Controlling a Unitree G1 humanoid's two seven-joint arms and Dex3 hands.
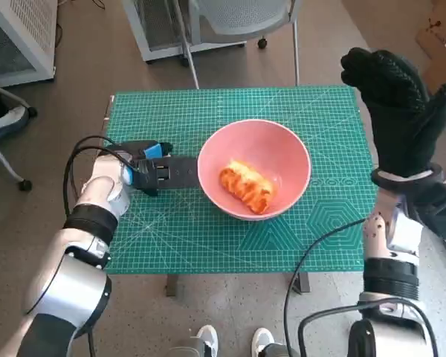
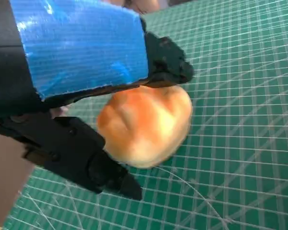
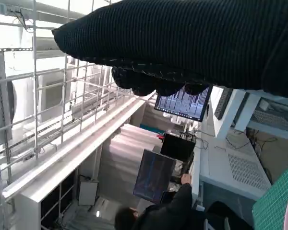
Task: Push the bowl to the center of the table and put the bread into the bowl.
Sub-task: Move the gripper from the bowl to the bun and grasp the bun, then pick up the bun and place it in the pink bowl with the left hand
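The bread (image 1: 247, 186), a golden twisted roll, lay inside the pink bowl (image 1: 286, 149), which sat near the middle of the green cutting mat (image 1: 327, 230) covering the bench. The left hand (image 1: 157, 172) rested on the mat just beside the bowl's rim, a round bun between its fingers (image 2: 110, 175). The right hand (image 1: 398, 111) was raised off the bench's right edge, its fingers spread and empty.
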